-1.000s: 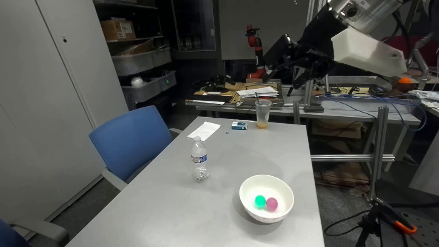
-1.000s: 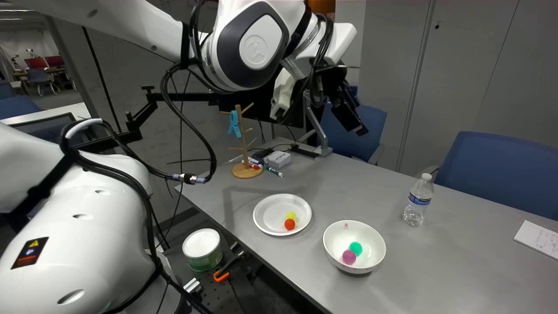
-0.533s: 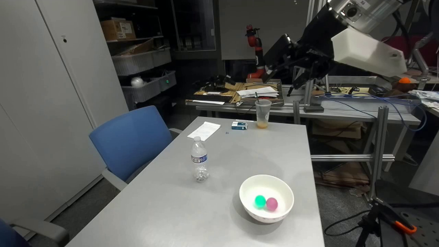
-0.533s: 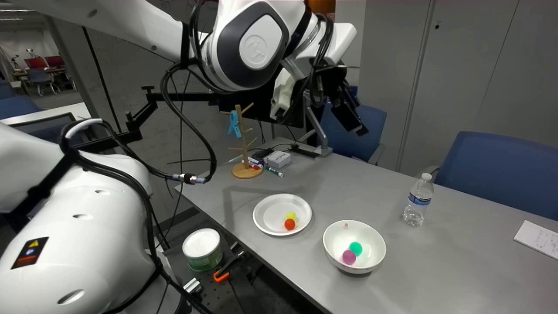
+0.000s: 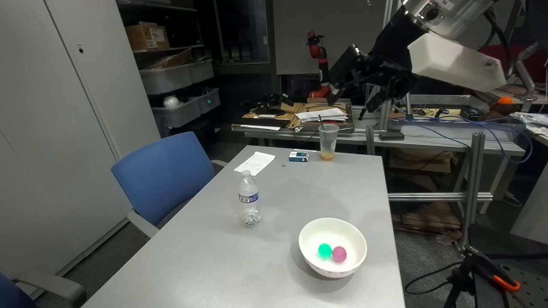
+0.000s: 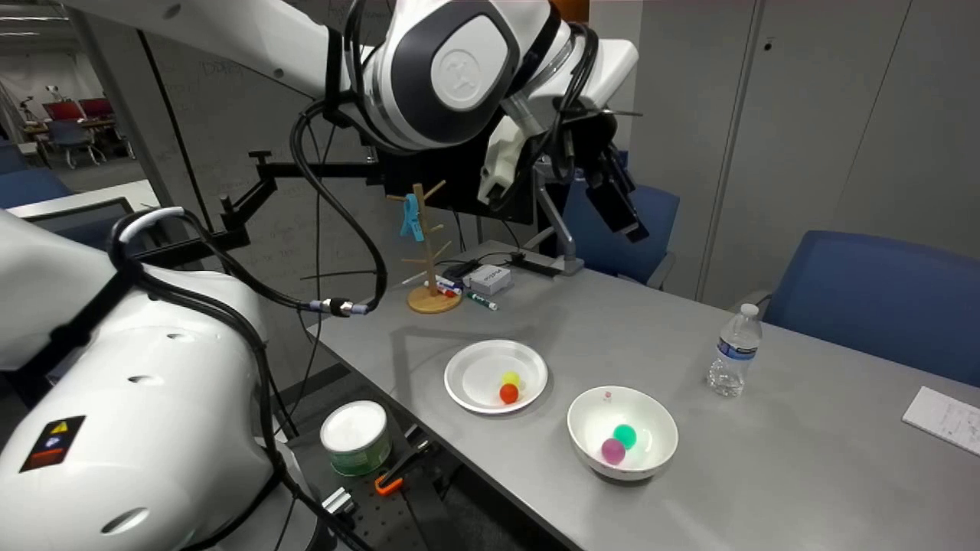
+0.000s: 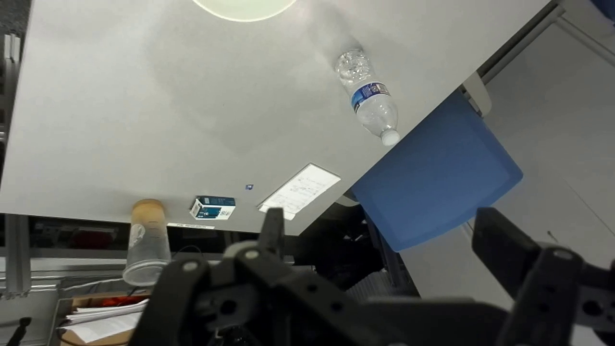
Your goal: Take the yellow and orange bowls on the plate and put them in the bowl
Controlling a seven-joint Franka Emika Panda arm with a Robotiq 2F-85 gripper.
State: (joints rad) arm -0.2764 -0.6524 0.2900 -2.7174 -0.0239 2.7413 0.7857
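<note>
1. Closest of all, in an exterior view, is my big white arm (image 6: 138, 436).
2. At its end hangs my black pincer (image 7: 379, 226), high above the gray table (image 6: 735, 474). Its two fingers are spread far apart.
3. A fat tin (image 6: 355, 440) with a white lid sits between the arm and the table.
4. A white bowl (image 6: 597, 417) stands on the table. In both exterior views I see a green ball (image 6: 625, 436) and a purple ball (image 6: 612, 451) inside it, side by side. In the wrist view a bit of the bowl peeks in at the top.
5. Near the bowl is a flat white plate (image 6: 473, 371). The job's two balls are on it: an orange ball (image 6: 508, 393) and a yellow ball (image 6: 511, 379), close together.
6. A clear water bottle (image 6: 733, 356) with a white cap stands up straight past the bowl.
7. A wooden stand (image 6: 429, 256) with pegs holds a blue clip (image 6: 412, 218). Pens (image 6: 481, 301) and a small white box (image 6: 488, 280) lie by its round foot.
8. Past the bottle, near the table's end, I see white paper (image 5: 255, 163), a blue and white packet (image 5: 299, 156) and a see-through cup (image 5: 328, 142).
9. A blue chair (image 5: 165, 167) stands beside the table, and tall gray cupboards (image 5: 51, 128) are behind it.
</note>
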